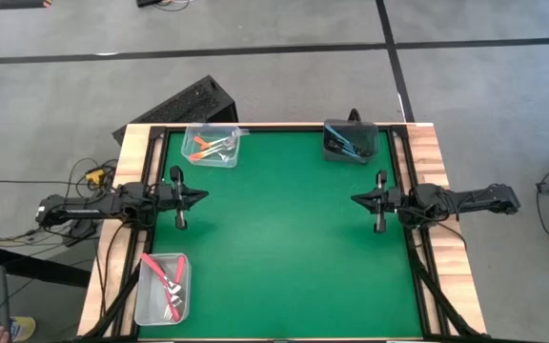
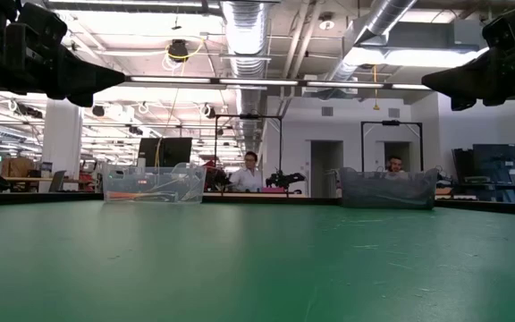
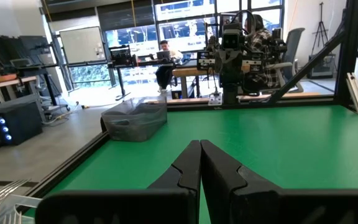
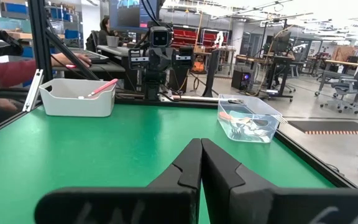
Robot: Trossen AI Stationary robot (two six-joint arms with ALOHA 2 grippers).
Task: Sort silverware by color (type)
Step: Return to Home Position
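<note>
While both arms hang over the mat's (image 1: 284, 238) side edges, facing inward, left gripper (image 1: 201, 197) and right gripper (image 1: 355, 199) each have fingers pressed together, holding nothing.
Orange forks (image 1: 213, 145): in clear bin (image 1: 194, 152), far left corner.
Blue forks (image 1: 349, 145): in dark bin (image 1: 330, 133), far right corner.
Pink forks (image 1: 165, 278): in white bin (image 1: 151, 303), near left corner.

I work in an open robotics lab: exposed ceiling ducts (image 2: 240, 22), a whiteboard (image 3: 79, 45), office chairs (image 4: 345, 73), and people (image 2: 251, 172) seated at workbenches beyond my green table (image 1: 284, 248).
</note>
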